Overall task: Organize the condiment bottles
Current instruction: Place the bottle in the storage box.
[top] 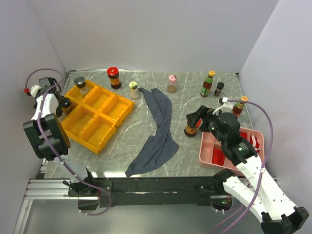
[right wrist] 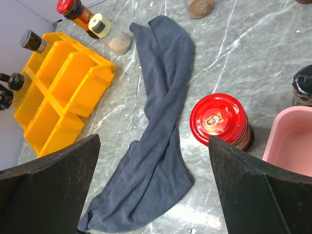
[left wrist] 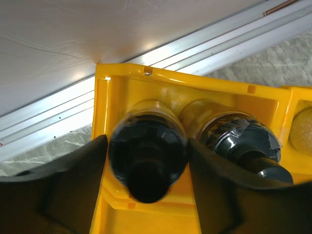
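My left gripper (left wrist: 147,146) is down in the yellow organizer's (left wrist: 146,80) left corner compartment, fingers opening around a small black-capped bottle (left wrist: 146,161) that stands there. A second black-capped bottle (left wrist: 234,141) stands beside it. In the top view this gripper (top: 66,104) is at the organizer's (top: 97,114) left edge. My right gripper (right wrist: 153,146) is open and empty above the table, a red-lidded dark jar (right wrist: 218,119) just inside its right finger. That jar (top: 191,127) stands beside the pink tray (top: 207,146).
A grey-blue cloth (top: 158,129) lies mid-table. At the back stand a silver-capped shaker (top: 79,84), a red-lidded jar (top: 113,77), a yellow-capped shaker (top: 134,90), a pink-capped shaker (top: 171,84), two orange-capped bottles (top: 208,84) (top: 239,106) and a black-capped bottle (top: 219,89).
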`<state>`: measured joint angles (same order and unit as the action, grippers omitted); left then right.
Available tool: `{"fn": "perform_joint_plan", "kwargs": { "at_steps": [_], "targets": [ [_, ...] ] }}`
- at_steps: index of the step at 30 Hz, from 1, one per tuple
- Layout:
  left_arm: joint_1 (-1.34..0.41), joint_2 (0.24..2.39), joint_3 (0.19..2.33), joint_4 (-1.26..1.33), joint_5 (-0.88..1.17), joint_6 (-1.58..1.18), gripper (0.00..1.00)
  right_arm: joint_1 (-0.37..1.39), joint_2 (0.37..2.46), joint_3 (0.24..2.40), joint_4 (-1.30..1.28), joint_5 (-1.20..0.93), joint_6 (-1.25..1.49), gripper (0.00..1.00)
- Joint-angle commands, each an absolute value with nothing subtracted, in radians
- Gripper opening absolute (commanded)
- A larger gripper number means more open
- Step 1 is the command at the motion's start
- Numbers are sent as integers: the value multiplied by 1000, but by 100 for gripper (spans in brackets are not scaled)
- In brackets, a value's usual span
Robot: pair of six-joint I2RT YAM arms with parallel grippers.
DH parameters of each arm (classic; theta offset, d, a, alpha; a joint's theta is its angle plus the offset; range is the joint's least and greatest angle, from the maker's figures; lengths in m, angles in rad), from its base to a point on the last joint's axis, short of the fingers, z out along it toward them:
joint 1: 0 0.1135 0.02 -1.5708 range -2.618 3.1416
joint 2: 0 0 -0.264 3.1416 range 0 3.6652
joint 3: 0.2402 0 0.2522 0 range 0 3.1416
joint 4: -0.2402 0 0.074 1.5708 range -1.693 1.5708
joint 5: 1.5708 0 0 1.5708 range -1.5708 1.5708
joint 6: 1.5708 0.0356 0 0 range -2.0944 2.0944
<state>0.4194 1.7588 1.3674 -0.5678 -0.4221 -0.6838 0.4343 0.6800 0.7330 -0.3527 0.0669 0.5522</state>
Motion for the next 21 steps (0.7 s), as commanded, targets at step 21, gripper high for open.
{"fn": "perform_joint_plan", "kwargs": {
  "at_steps": [21],
  "targets": [
    [416,1385,1422,-578,-154,-612,99,437,715,779,-344,84,545,100]
  ]
}}
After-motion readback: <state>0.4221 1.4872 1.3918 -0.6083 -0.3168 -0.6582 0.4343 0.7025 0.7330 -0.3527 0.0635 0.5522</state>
